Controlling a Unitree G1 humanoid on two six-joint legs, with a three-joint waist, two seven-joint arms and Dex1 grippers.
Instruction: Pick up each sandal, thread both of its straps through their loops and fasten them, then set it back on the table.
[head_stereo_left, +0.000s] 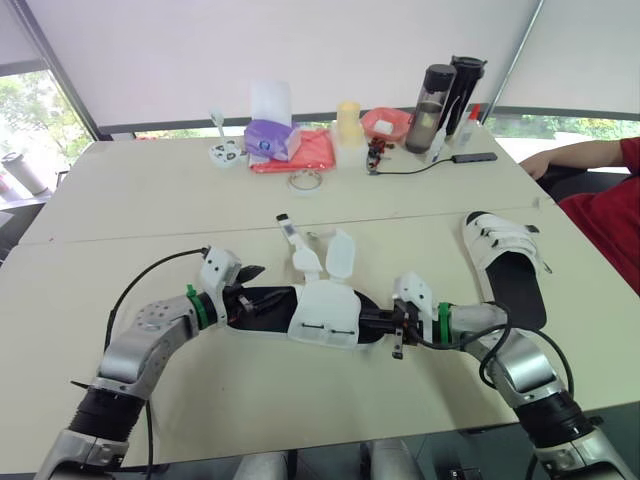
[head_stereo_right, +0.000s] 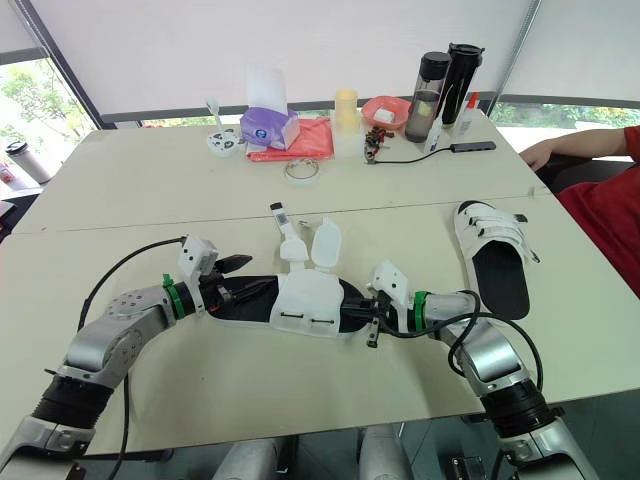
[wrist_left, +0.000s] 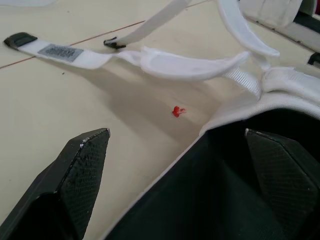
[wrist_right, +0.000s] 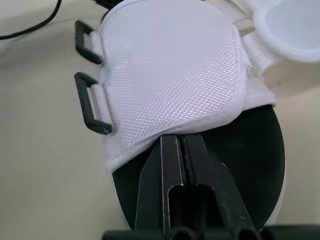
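A sandal (head_stereo_left: 325, 315) with a black sole and white upper lies across the near middle of the table. Its two straps (head_stereo_left: 293, 240) lie loose and spread toward the far side. Both black loops (wrist_right: 90, 107) on the upper stand empty. My left gripper (head_stereo_left: 250, 290) is open at the heel end, one finger over the insole (wrist_left: 225, 200) and the other over the table. My right gripper (wrist_right: 177, 142) is shut at the toe end, its tips resting on the insole against the upper's edge. A second sandal (head_stereo_left: 505, 265) lies at the right with its straps across the top.
At the table's far side stand a purple tissue pack (head_stereo_left: 270, 138), a red cloth (head_stereo_left: 305, 152), a tape ring (head_stereo_left: 306, 181), two dark bottles (head_stereo_left: 432, 95) and a black cable (head_stereo_left: 420, 168). A person's arm in a red sleeve (head_stereo_left: 600, 190) rests at the right edge.
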